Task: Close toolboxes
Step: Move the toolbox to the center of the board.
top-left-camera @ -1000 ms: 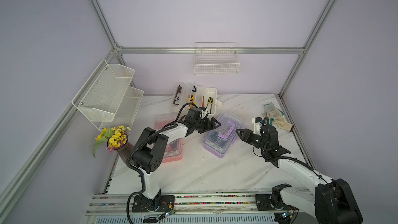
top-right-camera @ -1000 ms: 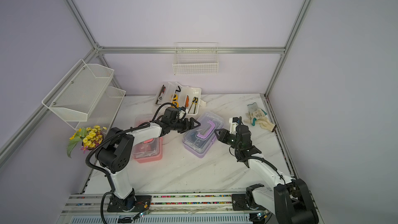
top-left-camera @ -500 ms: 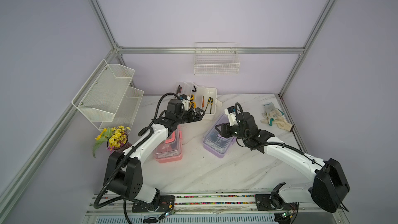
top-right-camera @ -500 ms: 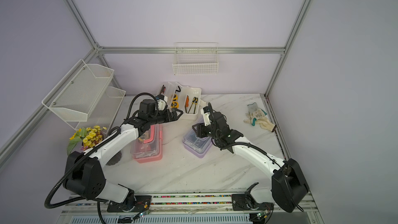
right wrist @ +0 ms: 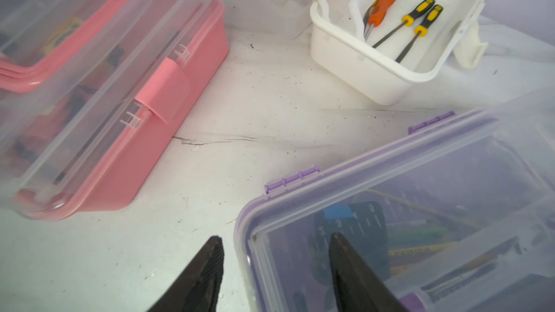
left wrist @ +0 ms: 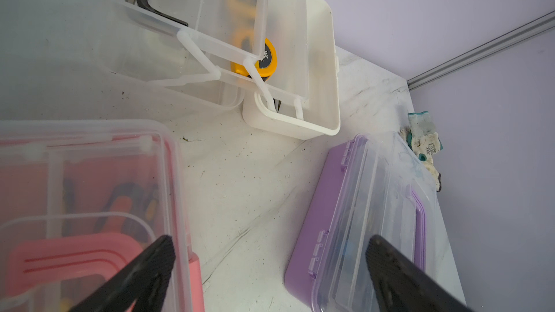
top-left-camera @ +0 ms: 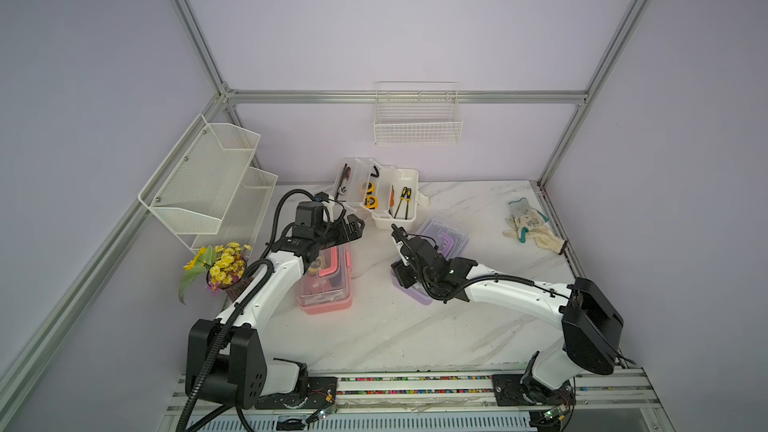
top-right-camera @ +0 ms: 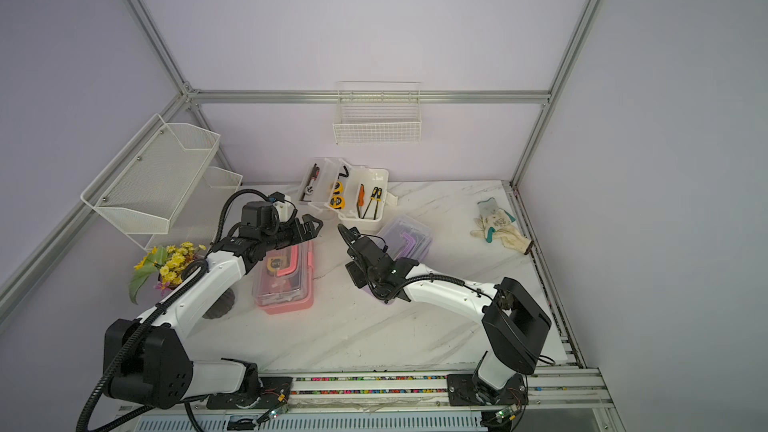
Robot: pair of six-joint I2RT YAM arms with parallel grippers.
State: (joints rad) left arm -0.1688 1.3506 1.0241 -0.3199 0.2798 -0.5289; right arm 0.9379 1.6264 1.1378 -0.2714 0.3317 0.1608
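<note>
The pink toolbox (top-left-camera: 328, 305) lies left of centre with its clear lid down and its latch (right wrist: 163, 91) folded over the front. The purple toolbox (top-left-camera: 446, 230) lies at the centre, lid down, partly under my right arm. The white toolbox (top-left-camera: 405, 178) stands open at the back, its trays fanned out. My left gripper (top-left-camera: 353, 224) hangs open above the pink toolbox's far end, with nothing between its fingers (left wrist: 159, 253). My right gripper (right wrist: 276, 238) is open astride a corner of the purple lid (right wrist: 390, 160), one finger over the table and one over the lid.
Screwdrivers (right wrist: 417, 28), a ratchet wrench and yellow tape measures (top-right-camera: 336, 195) lie in the white toolbox. A work glove (top-left-camera: 532, 228) lies at the right edge. A flower pot (top-left-camera: 220, 268) and wire shelves (top-left-camera: 208, 184) stand on the left, and a wire basket (top-left-camera: 417, 118) hangs on the back wall.
My left gripper left the purple toolbox's handle and drew back over the pink toolbox. My right gripper came in from the right to the purple lid's corner, and its jaws widened.
</note>
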